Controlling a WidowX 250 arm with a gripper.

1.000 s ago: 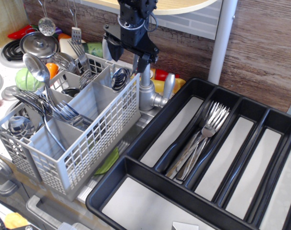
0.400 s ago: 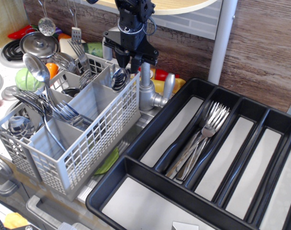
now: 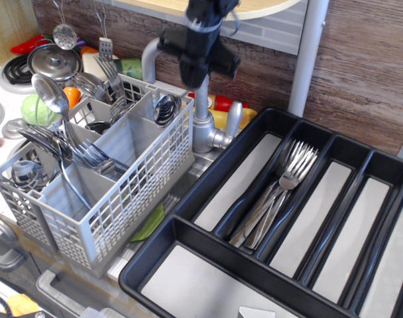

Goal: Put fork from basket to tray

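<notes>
Moved: gripper (image 3: 200, 65) went up and right of basket (image 3: 99, 179); its grip, can't tell.
Wall: brown wood.
Tray (image 3: 208, 192): forks (image 3: 279, 191) lay inside, right of basket.

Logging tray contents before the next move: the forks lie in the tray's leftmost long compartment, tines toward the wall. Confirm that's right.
Not quite. In the observation.image view the forks lie in the second long compartment from the left of the black cutlery tray; the leftmost one holds nothing. Their tines do point toward the wall.
</notes>
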